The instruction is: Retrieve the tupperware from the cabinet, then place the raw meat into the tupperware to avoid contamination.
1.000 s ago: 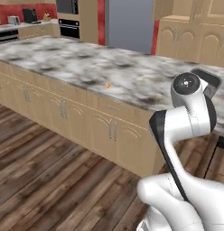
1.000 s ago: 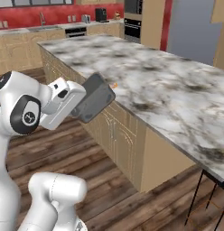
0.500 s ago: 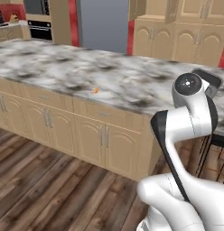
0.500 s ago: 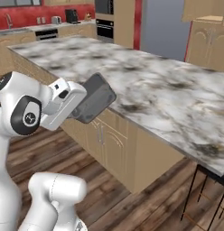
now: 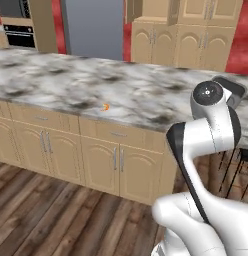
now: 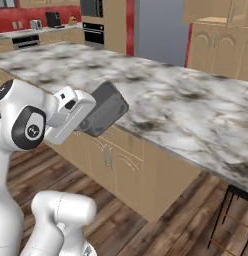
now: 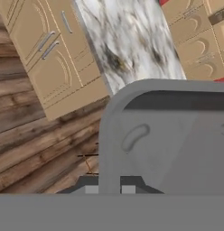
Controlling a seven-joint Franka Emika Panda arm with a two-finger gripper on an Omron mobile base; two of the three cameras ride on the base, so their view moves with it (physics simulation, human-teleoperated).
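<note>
A marble-topped counter (image 5: 71, 82) with low tan cabinets (image 5: 101, 157) is seen over a dark wood floor (image 5: 56, 215); a black oven (image 6: 93, 27) is set behind.

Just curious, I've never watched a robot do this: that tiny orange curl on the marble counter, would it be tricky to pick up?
Probably. The raw meat is a tiny curled crescent, so it likely weighs almost nothing and could skid on the smooth marble counter if nudged. Its curved shape may slip from a pinch.
</note>
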